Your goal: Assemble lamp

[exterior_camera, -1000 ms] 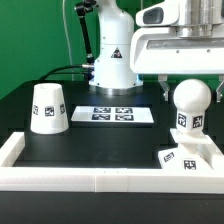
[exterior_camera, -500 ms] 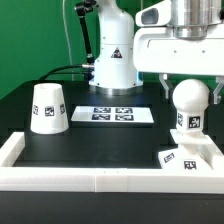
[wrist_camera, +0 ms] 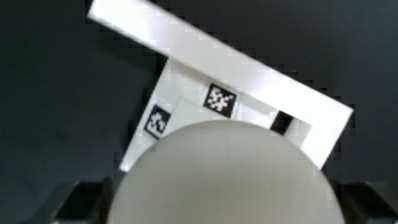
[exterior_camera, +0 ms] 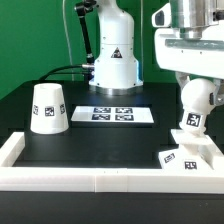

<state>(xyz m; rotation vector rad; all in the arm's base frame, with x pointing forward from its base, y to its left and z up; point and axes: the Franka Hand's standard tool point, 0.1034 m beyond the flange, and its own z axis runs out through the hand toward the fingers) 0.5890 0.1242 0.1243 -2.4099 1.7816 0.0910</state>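
The bulb (exterior_camera: 197, 100) has tilted, clasped between the fingers (wrist_camera: 75, 205), over the base (exterior_camera: 188, 156).

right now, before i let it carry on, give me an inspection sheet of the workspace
surface: black table, white raised rim along the front
job's things: shade standing on its wide end at the exterior view's left; bulb tilted, over the base at the right
clutter: nothing seen beyond the marker board
grippers: pincer around the bulb's top; bulb held
cables: black cable behind the shade
surroundings: arm's white pedestal, green backdrop
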